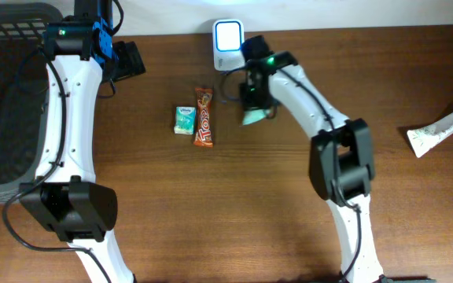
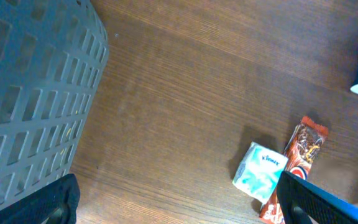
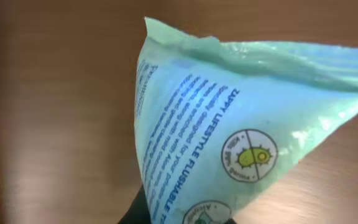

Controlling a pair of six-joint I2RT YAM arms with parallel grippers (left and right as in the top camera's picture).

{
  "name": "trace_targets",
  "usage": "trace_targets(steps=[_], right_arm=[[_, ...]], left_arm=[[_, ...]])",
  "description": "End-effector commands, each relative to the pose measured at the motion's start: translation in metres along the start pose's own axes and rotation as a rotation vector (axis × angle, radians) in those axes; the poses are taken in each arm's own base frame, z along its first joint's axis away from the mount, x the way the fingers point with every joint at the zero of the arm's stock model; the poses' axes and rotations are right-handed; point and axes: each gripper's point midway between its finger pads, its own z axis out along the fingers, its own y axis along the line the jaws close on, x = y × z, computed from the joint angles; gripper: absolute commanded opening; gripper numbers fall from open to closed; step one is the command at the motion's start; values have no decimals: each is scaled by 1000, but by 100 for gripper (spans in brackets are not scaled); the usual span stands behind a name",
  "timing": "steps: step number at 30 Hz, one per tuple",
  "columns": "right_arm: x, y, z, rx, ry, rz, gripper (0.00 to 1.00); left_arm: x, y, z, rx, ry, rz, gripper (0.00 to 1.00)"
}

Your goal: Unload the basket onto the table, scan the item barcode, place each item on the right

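Reaching up from the near edge, the right arm [image 1: 351, 169] folds at its elbow and slants left toward the scanner [image 1: 228, 39], whose screen glows white. The right jaws are clenched on a green pouch [image 1: 252, 119], held near the scanner, on its front right side. In the right wrist view the pouch's printed face takes up much of the middle and right of the frame. The left arm [image 1: 69, 118] stretches straight up the table [image 1: 289, 220] beside the basket [image 1: 6, 94], its left jaws spread wide and grasping nothing. A tissue pack [image 1: 184, 120] and a bar [image 1: 204, 116] lie side by side between the arms.
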Motion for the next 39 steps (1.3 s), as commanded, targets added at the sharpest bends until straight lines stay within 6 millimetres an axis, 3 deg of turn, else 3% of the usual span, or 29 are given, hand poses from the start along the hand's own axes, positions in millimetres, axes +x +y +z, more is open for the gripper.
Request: trace_targets(steps=[1, 2, 3, 5, 8, 10, 12, 13, 15, 18, 20, 22, 23, 24, 26, 28, 29, 30, 31, 33, 36, 39], right_arm=[[-43, -140, -120, 554, -248, 133, 4], [-36, -180, -134, 679, -229, 171, 4], [-29, -205, -139, 744, -201, 196, 4], [-8, -256, -139, 811, -114, 260, 4], [34, -343, -129, 817, -28, 509, 4], [48, -365, -118, 750, -4, 586, 8], [58, -386, -113, 688, -1, 666, 33], [63, -396, -113, 666, -2, 699, 60], [71, -406, -115, 659, 10, 725, 92], [66, -397, -123, 653, 12, 661, 98], [50, -377, -139, 629, -44, 628, 98], [28, -340, -152, 521, -111, 587, 98], [16, -306, -154, 387, -139, 557, 98], [0, -247, -154, 147, -154, 503, 98], [-13, -161, -154, -170, -128, 408, 98], [-12, -99, -147, -295, -80, 315, 98], [-10, -77, -143, -304, -68, 271, 97], [-7, -56, -137, -306, -53, 228, 94], [-3, -29, -127, -304, -36, 173, 84], [6, 19, -100, -295, 3, 110, 78], [17, 56, -63, -238, 30, 117, 76], [30, 107, -27, -256, 42, 68, 67]], left_arm=[[-1, 0, 0, 0, -2, -11, 99], [-1, 0, 0, 0, -2, -11, 99], [-1, 0, 0, 0, -2, -11, 99], [-1, 0, 0, 0, -2, -11, 99], [-1, 0, 0, 0, -2, -11, 99], [-1, 0, 0, 0, -2, -11, 99], [-1, 0, 0, 0, -2, -11, 99], [-1, 0, 0, 0, -2, -11, 99], [-1, 0, 0, 0, -2, -11, 99], [-1, 0, 0, 0, -2, -11, 99], [-1, 0, 0, 0, -2, -11, 99], [-1, 0, 0, 0, -2, -11, 99], [-1, 0, 0, 0, -2, -11, 99], [-1, 0, 0, 0, -2, -11, 99], [-1, 0, 0, 0, -2, -11, 99], [-1, 0, 0, 0, -2, -11, 99], [-1, 0, 0, 0, -2, -11, 99], [-1, 0, 0, 0, -2, -11, 99], [-1, 0, 0, 0, -2, -11, 99], [-1, 0, 0, 0, -2, -11, 99], [-1, 0, 0, 0, -2, -11, 99], [-1, 0, 0, 0, -2, -11, 99]])
